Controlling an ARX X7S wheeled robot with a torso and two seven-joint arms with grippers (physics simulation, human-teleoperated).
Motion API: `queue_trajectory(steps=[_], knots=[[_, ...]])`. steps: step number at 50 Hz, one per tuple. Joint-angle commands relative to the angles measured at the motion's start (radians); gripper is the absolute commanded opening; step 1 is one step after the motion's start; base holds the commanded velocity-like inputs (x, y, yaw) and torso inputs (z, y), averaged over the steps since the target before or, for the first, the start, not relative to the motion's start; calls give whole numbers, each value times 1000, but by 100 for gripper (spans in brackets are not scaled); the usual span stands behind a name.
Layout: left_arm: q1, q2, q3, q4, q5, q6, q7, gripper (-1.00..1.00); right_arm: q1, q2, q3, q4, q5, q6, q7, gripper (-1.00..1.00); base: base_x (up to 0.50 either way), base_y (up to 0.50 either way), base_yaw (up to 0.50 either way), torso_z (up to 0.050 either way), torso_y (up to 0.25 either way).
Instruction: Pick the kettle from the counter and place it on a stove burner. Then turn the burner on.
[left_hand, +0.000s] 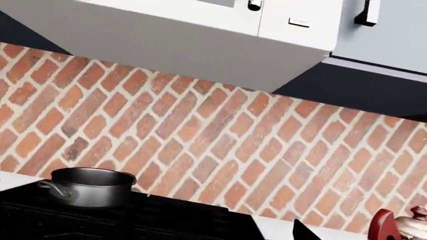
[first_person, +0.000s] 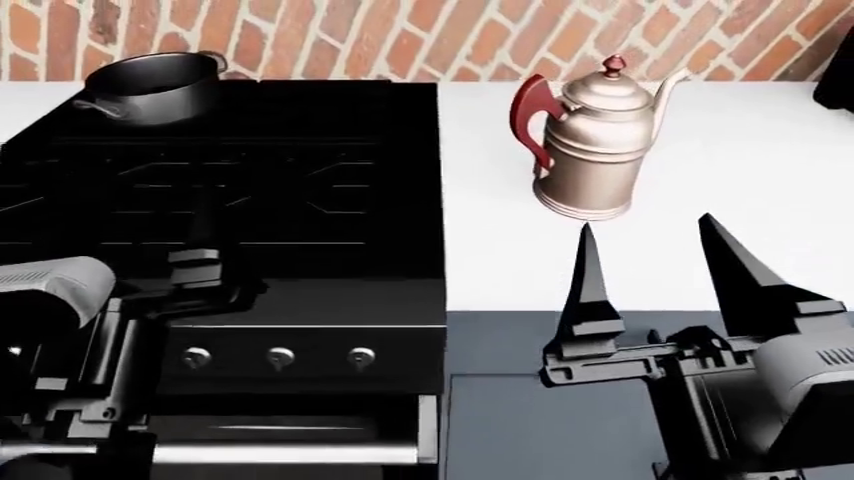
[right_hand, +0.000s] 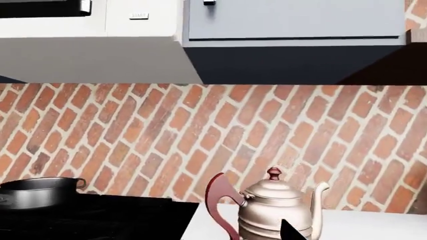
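The copper-pink kettle (first_person: 587, 140) stands upright on the white counter (first_person: 761, 200), to the right of the black stove (first_person: 267, 180), with its red handle toward the stove. It also shows in the right wrist view (right_hand: 273, 210), and its handle shows at the edge of the left wrist view (left_hand: 383, 227). My right gripper (first_person: 658, 270) is open and empty, at the counter's front edge, short of the kettle. My left gripper (first_person: 200, 260) hovers over the stove's front burner grate (first_person: 200, 190); its dark fingers blend into the black stove.
A dark grey pot (first_person: 147, 85) sits on the back left burner; it also shows in the left wrist view (left_hand: 90, 186). Three silver knobs (first_person: 279, 357) line the stove front. A brick wall (first_person: 400, 40) runs behind. A white hood (left_hand: 200, 30) and cabinets hang overhead.
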Motion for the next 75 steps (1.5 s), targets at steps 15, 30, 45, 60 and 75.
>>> queue_trajectory(steps=[15, 30, 45, 60, 75], knots=[[-11, -29, -25, 62, -69, -36, -42, 100, 28, 217, -129, -34, 151, -110, 240, 100, 402, -441, 0, 0, 0], [-32, -32, -106, 76, -179, -55, -82, 100, 60, 322, -234, -29, 162, -189, 336, 100, 415, -407, 0, 0, 0], [-67, -128, -144, 128, -365, -83, -50, 100, 76, 445, -299, -35, 210, -338, 489, 100, 333, -54, 0, 0, 2], [-474, -394, 48, -221, -663, -323, 182, 100, 167, 611, -493, -25, 211, -532, 656, 100, 0, 0, 0, 0, 0], [-606, -438, 203, -413, -640, -400, 342, 100, 200, 598, -527, -9, 208, -511, 660, 100, 0, 0, 0, 0, 0]])
